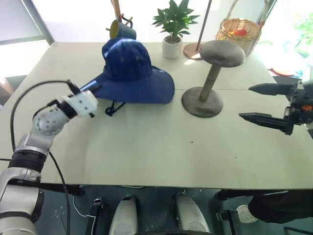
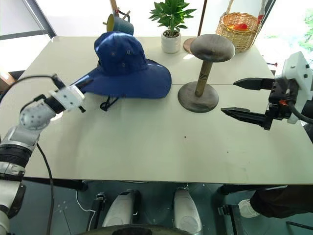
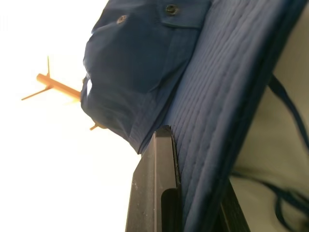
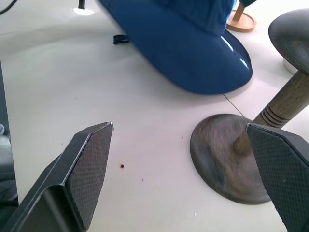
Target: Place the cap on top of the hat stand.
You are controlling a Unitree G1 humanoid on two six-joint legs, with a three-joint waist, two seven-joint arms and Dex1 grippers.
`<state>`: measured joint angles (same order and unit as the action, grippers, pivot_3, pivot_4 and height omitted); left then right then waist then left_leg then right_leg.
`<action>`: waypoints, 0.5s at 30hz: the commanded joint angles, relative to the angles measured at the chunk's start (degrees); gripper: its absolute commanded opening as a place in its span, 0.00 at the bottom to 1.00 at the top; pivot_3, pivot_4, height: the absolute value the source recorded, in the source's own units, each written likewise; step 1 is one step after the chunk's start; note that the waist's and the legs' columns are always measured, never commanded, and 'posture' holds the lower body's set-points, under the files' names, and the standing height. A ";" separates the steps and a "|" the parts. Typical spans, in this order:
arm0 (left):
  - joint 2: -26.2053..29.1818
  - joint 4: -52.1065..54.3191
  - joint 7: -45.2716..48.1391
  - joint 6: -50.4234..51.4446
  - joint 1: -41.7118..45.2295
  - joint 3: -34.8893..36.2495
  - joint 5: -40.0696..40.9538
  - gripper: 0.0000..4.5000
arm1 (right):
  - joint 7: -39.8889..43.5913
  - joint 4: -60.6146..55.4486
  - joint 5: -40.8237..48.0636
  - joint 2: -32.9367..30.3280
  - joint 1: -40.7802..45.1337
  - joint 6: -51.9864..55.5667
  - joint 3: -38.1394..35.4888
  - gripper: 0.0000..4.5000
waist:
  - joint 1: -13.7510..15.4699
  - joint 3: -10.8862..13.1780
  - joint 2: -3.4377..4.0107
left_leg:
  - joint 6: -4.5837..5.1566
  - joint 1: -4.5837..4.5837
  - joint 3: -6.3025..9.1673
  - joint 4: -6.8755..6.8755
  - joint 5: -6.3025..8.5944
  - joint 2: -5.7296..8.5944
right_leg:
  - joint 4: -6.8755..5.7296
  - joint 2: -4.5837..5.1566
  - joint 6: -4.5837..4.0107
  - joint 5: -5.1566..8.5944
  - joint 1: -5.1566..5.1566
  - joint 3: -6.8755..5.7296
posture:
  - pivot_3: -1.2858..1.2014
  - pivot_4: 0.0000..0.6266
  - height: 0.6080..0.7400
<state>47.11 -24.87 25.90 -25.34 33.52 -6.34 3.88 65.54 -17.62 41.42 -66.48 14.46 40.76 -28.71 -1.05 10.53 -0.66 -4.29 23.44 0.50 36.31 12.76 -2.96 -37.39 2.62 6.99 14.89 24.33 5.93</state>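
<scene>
The navy blue cap [image 1: 129,68] sits on the table at the back left, its crown upright and its chin cord [image 1: 113,107] trailing on the tabletop. My left gripper [image 1: 93,88] is shut on the left edge of the brim. In the left wrist view the brim [image 3: 227,96] runs between my black fingers [image 3: 159,188]. To the right of the cap stands the grey-brown hat stand [image 1: 221,53], its domed top bare. At the right, my right gripper [image 2: 234,98] hangs open above the table, pointing at the stand's base [image 4: 227,159] and holding nothing.
Along the table's far edge are a wooden mug tree with a blue mug [image 1: 120,29], a potted plant [image 1: 173,29] and a wicker basket [image 1: 239,32]. A person's shoe [image 1: 244,213] shows below the table's near right edge.
</scene>
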 commanded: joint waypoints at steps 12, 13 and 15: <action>-9.05 17.92 -1.30 46.77 21.81 12.30 17.16 0.01 | -0.93 0.88 -0.76 -0.35 0.77 -2.53 -2.13 1.00 | -0.09 0.14 -0.24 | 0.01 0.02 0.15 0.09 0.00 0.02 | 0.04 -0.08 0.10 0.02 -0.12 0.00 | 0.52 0.24 1.00; -10.09 17.97 -1.09 47.70 23.77 12.02 17.37 0.01 | -1.07 1.03 -0.90 -0.30 0.76 -2.71 -2.14 1.00 | -0.08 0.14 -0.25 | 0.01 0.02 0.15 0.08 0.00 0.03 | 0.05 -0.08 0.10 0.02 -0.12 0.00 | 0.52 0.24 1.00; -12.24 17.73 -1.21 49.12 27.07 11.77 17.48 0.01 | -0.87 1.72 -1.15 -0.58 0.49 -3.01 -2.81 1.00 | -0.05 0.17 -0.30 | 0.01 0.02 0.15 0.09 0.00 0.03 | 0.05 -0.08 0.10 0.02 -0.13 0.00 | 0.52 0.24 1.00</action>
<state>35.11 -9.70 24.85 23.36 57.40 4.08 20.55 64.55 -16.10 40.66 -66.44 14.49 38.73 -29.19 -1.11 10.70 -0.96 -4.28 23.46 0.65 36.40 12.76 -2.92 -37.33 2.54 7.09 14.91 24.19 5.93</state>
